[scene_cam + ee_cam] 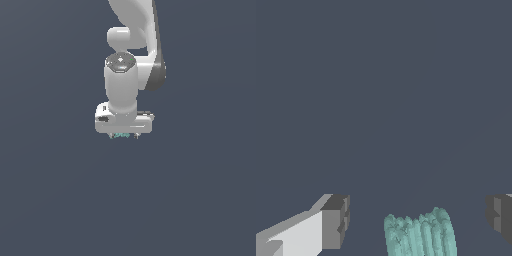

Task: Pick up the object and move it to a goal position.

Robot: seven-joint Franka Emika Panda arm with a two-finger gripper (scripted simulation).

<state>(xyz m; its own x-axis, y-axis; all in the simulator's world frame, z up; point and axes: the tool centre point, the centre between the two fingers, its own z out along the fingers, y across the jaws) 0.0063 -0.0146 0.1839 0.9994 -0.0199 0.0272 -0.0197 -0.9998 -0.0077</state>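
Note:
The object [420, 234] is a small teal, ridged, knobbly item. In the wrist view it lies between my two grey fingertips [336, 221], with a clear gap on each side. My gripper [417, 220] is open around it and touches it on neither side. In the exterior view the white arm points straight down, and the gripper [123, 135] sits over the object [121, 135], of which only a thin teal sliver shows under the hand.
A plain dark grey-blue surface [55, 190] fills both views. No other objects, containers or edges show.

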